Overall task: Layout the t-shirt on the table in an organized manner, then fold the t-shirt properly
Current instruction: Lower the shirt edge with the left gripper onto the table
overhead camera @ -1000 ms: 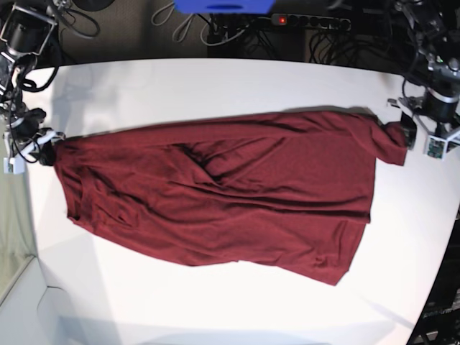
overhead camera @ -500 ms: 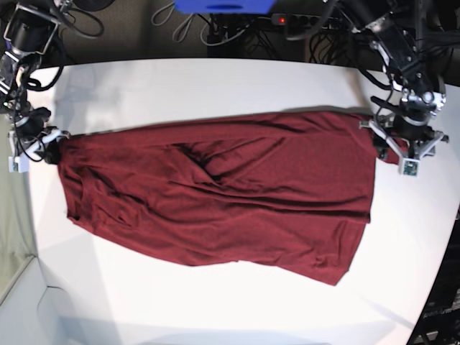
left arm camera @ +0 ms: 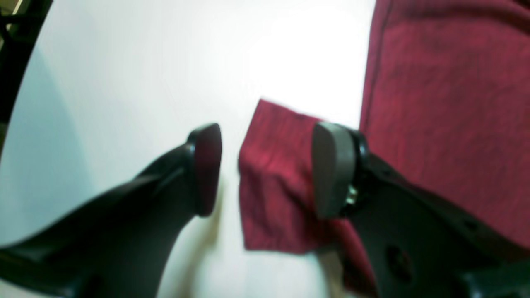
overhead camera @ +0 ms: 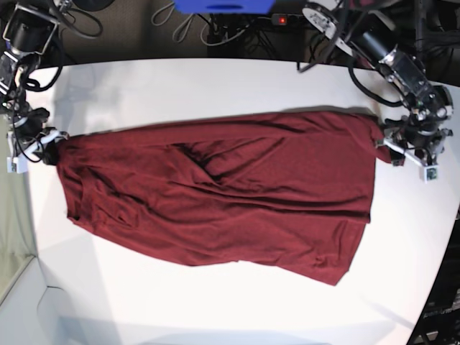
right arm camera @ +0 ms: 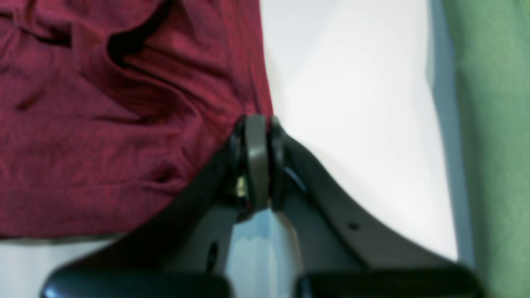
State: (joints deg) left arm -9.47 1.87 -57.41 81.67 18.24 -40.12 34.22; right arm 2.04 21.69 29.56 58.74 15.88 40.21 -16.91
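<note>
Across the white desk (overhead camera: 215, 86), mid-frame, the maroon t-shirt (overhead camera: 215, 194) lies wrinkled; soft, limp knit, best taken at hems and corners. Right tool (right arm camera: 256, 161), frame left, is clamped on its edge. Left tool (left arm camera: 265, 169), frame right, gapes around a sleeve flap, gripping nothing.

A black power strip (overhead camera: 310, 21) with a lit red switch lies beside a blue object (overhead camera: 224, 6), cables (overhead camera: 188, 27) around it.

Bkgd: dark floor behind, cables (overhead camera: 86, 25), power strip (overhead camera: 309, 21) w/ red switch, blue object (overhead camera: 224, 6) at top edge.
</note>
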